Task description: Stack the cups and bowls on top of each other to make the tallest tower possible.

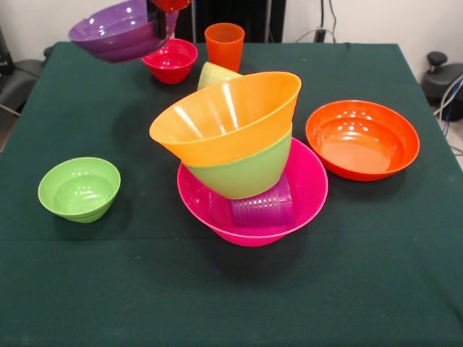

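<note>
Front view: the pincer (160,16) comes down at the top edge, about eleven o'clock, clamped on the right rim of the large purple bowl (119,30), which hangs tilted above the green worktop (231,289). At the centre stands the tower: a large pink bowl (304,184) as base, a purple cup (262,204) lying on its side inside it, a medium green bowl (242,172) propped on the cup, and a yellow-orange bowl (228,116) nested in that, both leaning hard toward nine o'clock.

Waiting loose on the cloth are a small green bowl (78,188) at nine o'clock, an orange-red bowl (362,139) at three o'clock, and, toward twelve o'clock, a small red bowl (171,60), an orange cup (224,45) and a yellow cup (214,74) (mostly hidden behind the tower).

The step in hand looks to be carrying the purple bowl over to the tower. Done well, that likely means matching the bowl's tilt to the yellow-orange bowl's open mouth, lowering slowly and releasing only once it is seated, since the leaning nest could slide off the cup.

Only this one view is supplied.
</note>
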Motion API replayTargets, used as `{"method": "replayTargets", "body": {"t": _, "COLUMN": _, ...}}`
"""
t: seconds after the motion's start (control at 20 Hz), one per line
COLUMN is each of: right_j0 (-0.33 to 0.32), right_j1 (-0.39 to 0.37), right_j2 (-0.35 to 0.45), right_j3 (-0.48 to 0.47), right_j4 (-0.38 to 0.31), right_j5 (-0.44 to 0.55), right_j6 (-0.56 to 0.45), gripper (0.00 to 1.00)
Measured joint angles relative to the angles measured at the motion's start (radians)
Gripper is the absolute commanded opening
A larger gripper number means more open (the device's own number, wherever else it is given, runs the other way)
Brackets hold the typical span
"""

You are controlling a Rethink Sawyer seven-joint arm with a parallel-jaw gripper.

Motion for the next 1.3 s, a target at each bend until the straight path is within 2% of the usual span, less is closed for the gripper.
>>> {"method": "replayTargets", "body": {"t": 0.6, "right_j0": 0.025, "right_j1": 0.037, "right_j2": -0.007, "right_j3": -0.141, "right_j4": 0.071, "right_j5": 0.040, "right_j6": 0.000, "gripper": 0.00}}
{"method": "replayTargets", "body": {"t": 0.95, "right_j0": 0.027, "right_j1": 0.102, "right_j2": -0.020, "right_j3": -0.241, "right_j4": 0.119, "right_j5": 0.040, "right_j6": 0.014, "gripper": 0.00}}
{"method": "replayTargets", "body": {"t": 1.3, "right_j0": 0.044, "right_j1": 0.193, "right_j2": -0.051, "right_j3": -0.338, "right_j4": 0.167, "right_j5": 0.041, "right_j6": 0.091, "gripper": 0.00}}
